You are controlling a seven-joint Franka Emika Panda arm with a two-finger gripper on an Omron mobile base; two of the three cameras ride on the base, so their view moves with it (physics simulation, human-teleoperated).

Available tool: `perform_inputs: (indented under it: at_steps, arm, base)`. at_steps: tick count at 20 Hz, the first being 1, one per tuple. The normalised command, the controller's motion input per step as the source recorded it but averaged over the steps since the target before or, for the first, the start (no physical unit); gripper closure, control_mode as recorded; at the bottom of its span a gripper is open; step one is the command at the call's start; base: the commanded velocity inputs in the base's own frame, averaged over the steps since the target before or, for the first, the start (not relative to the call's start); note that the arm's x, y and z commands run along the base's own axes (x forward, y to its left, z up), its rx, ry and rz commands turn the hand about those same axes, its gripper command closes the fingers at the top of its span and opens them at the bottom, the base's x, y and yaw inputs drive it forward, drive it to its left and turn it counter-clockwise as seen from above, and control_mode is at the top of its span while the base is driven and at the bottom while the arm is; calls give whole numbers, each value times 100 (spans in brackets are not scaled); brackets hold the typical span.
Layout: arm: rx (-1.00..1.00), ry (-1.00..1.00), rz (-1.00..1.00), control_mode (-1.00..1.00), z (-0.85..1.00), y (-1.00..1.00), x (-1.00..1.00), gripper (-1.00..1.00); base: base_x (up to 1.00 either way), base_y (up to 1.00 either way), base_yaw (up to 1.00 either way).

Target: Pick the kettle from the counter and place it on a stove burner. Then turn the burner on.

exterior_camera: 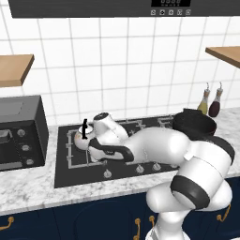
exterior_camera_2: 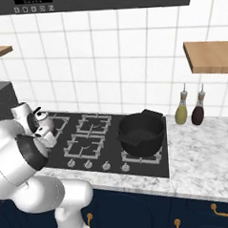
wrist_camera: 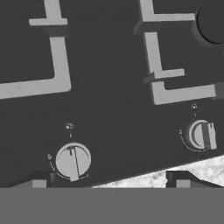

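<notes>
White-speckled marble of the counter point(exterior_camera: 28, 192) runs along the near edge, and just past it comes the row of stove knobs; in the hand view two of them sit close below the camera, one knob point(wrist_camera: 73, 161) at lower left and a second knob point(wrist_camera: 202, 134) to the right, with grey grates beyond. The gripper point(wrist_camera: 109, 184) hangs low over this front strip, its two dark tips set wide apart with nothing between them, so I judge it empty and lining up on a knob. Behind the wrist, the kettle point(exterior_camera: 82, 137) already stands on the stove burner point(exterior_camera: 78, 154) at the left of the cooktop, its thin black handle arching up; the arm hides part of its body. I would guess it is a light, hard, glazed thing, slippery on its round sides and liable to chip, so the arched handle is the sensible hold. The knob looks small, stiff and smooth, best pinched across its ridge. Farther right a black pot point(exterior_camera_2: 141, 133) sits on another burner, well clear. A dark oven box point(exterior_camera: 21, 133) stands left of the stove, and two bottles point(exterior_camera_2: 190, 112) wait by the tiled wall under a wooden shelf point(exterior_camera_2: 210, 56).
</notes>
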Motion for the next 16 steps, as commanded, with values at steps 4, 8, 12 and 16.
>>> perform_inputs:
  at_steps: [4, 8, 12, 16]
  arm:
    - [22, -1, 0, -100, -47, 7, 26, -100]
    - [15, 0, 0, -100, -44, 35, 23, -100]
    - [3, 1, 3, -100, -20, 44, -2, -100]
    - [-3, -1, 0, -100, -20, 0, 0, -100]
  base:
    - [0, 0, 0]
    - [0, 0, 0]
    - [0, 0, 0]
    - [0, 0, 0]
